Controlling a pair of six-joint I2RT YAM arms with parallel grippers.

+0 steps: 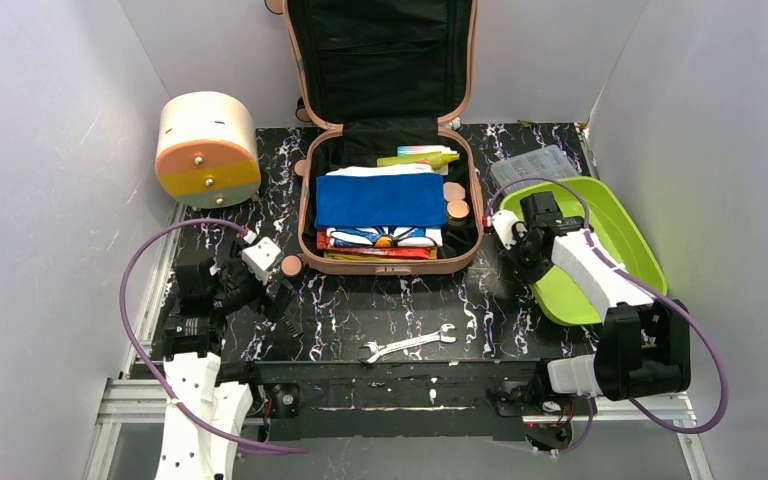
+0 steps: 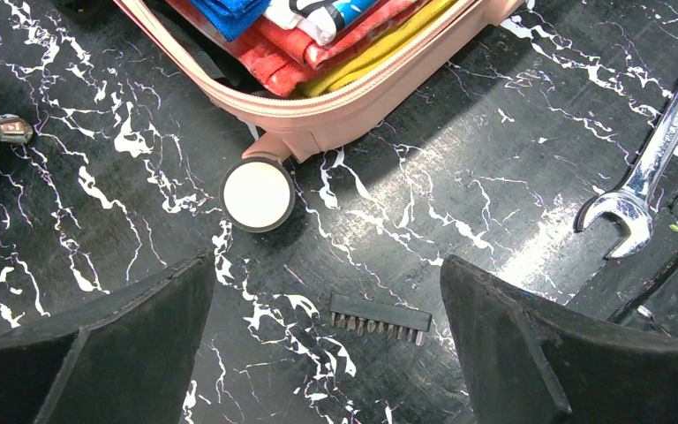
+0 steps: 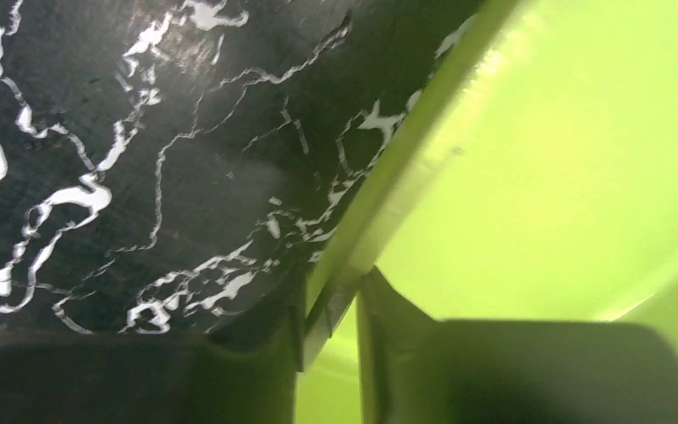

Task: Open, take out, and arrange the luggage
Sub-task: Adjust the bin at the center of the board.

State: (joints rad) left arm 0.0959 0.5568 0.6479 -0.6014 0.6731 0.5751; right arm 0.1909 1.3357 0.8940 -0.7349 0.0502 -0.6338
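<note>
Arms reach forward from the near edge: left pincer [image 2: 327,291] hangs low over the worktop [image 1: 340,310], fingers wide apart; right pincer [image 3: 331,309], bent downward, is clamped on the rim of the green tray [image 3: 565,159]. Beyond, the pink suitcase [image 1: 390,268] lies open mid-worktop, lid [image 1: 380,60] upright.

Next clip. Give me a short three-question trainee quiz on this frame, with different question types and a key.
1. True or false: the salmon-pink hard-shell suitcase lies open, lid up.
2. The right gripper clamps: A) the rim of the lime-green plastic tray; B) the silver wrench; C) the folded blue cloth.
3. Fill in: the left gripper has its jaws ____.
Key: 1 true; 2 A; 3 open.
</note>
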